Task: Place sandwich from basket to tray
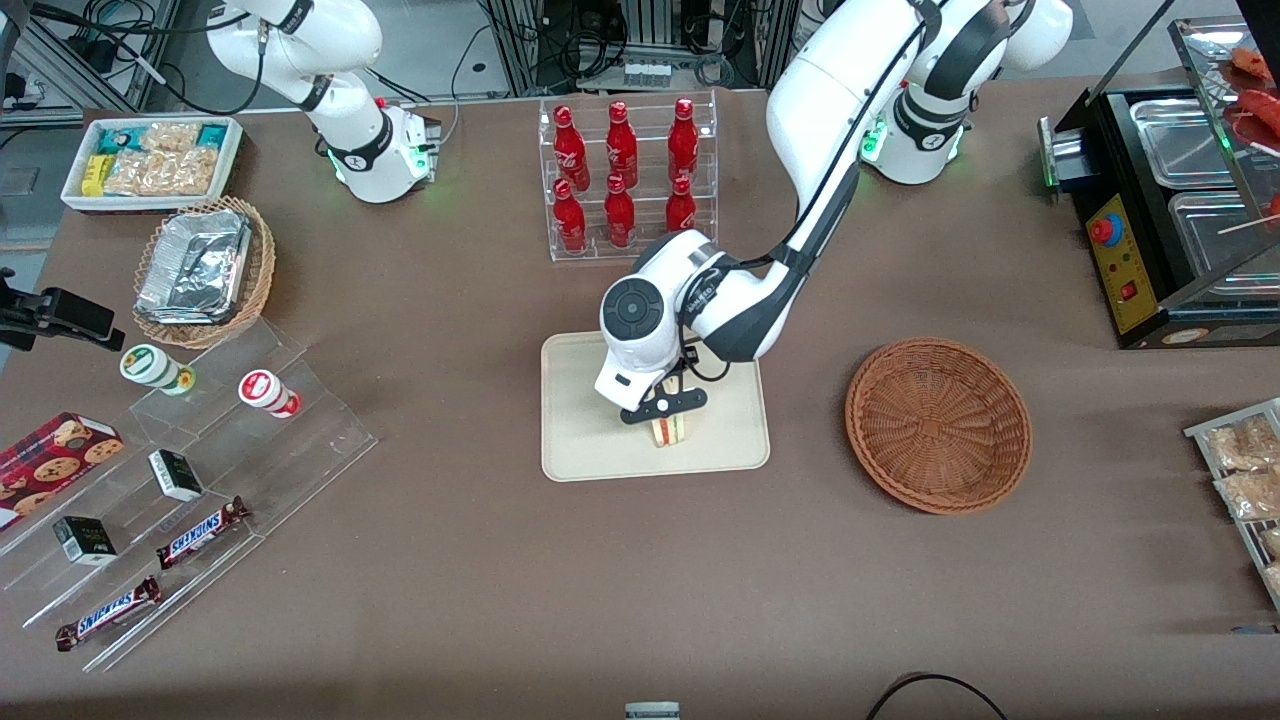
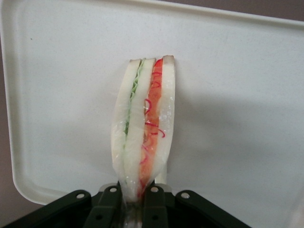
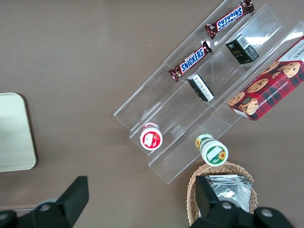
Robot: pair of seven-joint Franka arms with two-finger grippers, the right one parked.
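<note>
Gripper (image 1: 668,415) hangs over the tray (image 1: 590,455), near its middle, fingers (image 2: 154,202) pinched on the sandwich (image 2: 145,123) at 1 end. Sandwich stands on edge directly below the tool, long axis running straight out from the fingers, w/ its lower edge at or just above the tray; contact can't be told. Soft white bread, red/orange/green layers, clear wrap; tray is smooth cream plastic w/ low rim. Woven reddish basket (image 1: 938,425) sits empty toward the working arm's end of the tabletop
</note>
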